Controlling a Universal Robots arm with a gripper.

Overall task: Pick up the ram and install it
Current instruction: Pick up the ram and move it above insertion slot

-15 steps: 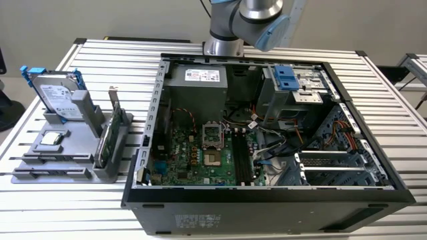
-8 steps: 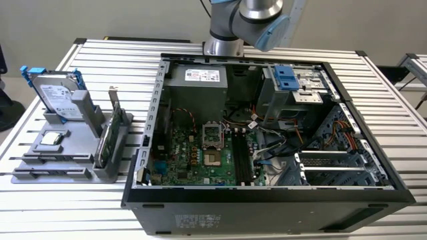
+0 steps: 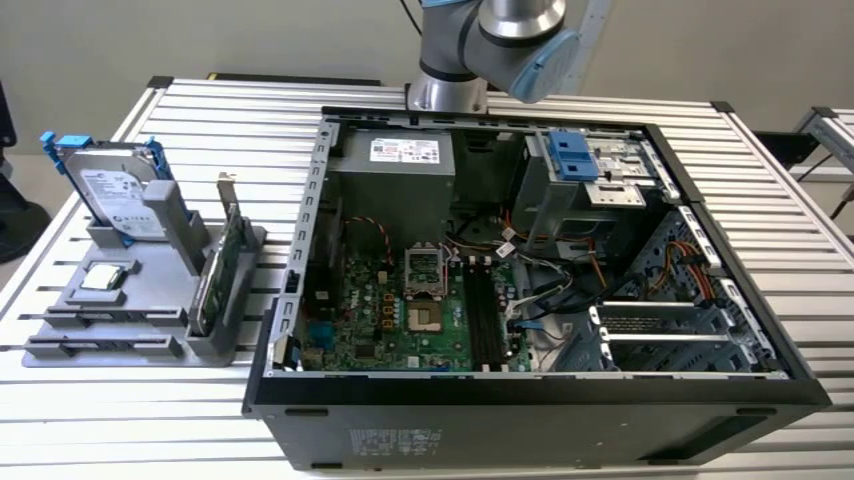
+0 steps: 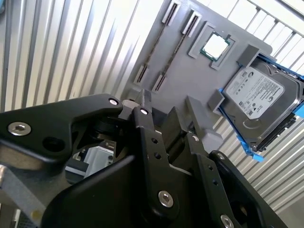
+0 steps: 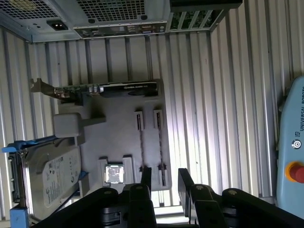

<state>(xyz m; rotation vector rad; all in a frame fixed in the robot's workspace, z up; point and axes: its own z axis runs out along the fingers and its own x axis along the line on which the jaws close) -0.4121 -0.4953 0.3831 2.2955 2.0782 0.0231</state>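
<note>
A grey holder tray [image 3: 140, 290] lies on the table at the exterior view's left. In its two long slots stand thin dark sticks, seen edge-on; these look like the ram [image 5: 141, 147] [image 4: 154, 45] [image 3: 100, 318]. My gripper [image 5: 165, 183] [image 4: 166, 118] hovers above the tray, open, with nothing between its black fingers [image 5: 146, 176]. In the first wrist view the fingertips straddle one end of a ram slot. The arm [image 3: 501, 40] reaches in from the far side of the table.
An open computer case [image 3: 534, 385] lies on the table, with its motherboard [image 3: 387, 310] and dark memory slots [image 3: 483, 315] exposed. The tray also holds a hard drive [image 3: 114, 190], a graphics card [image 3: 220, 270] and a processor chip [image 3: 104, 278]. A pendant [image 5: 292, 152] with a red button lies beside it.
</note>
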